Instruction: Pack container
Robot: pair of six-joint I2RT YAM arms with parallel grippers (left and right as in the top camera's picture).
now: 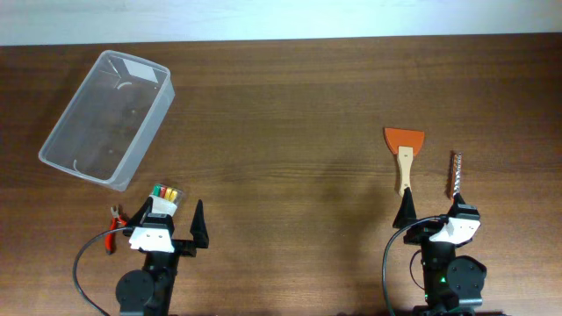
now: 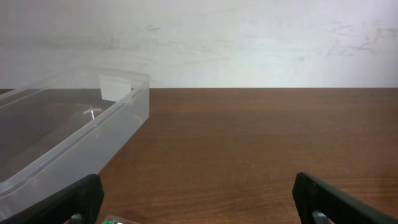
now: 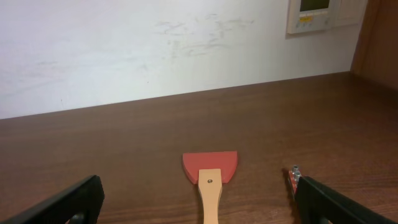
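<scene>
Container (image 1: 107, 118): clear, colourless plastic, smooth and glossy, with a whitish translucent patch on one end wall. Table (image 1: 290, 132): dark brown wood, fine grain visible, low sheen. Scraper (image 1: 404, 161): matt orange blade and a pale, unpainted wood handle with a small rivet. Pliers (image 1: 114, 230): red coated grips. Wall (image 2: 249, 37): matt white, scuffed.

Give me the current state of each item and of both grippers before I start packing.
container: upright, no lid, empty.
marker pack: flat on the table, outside the container.
red pliers: flat on the table, untouched.
orange scraper: flat on the table, untouched.
brown strip tool: flat on the table, beside the scraper.
left gripper: open, empty.
right gripper: open, empty.
</scene>
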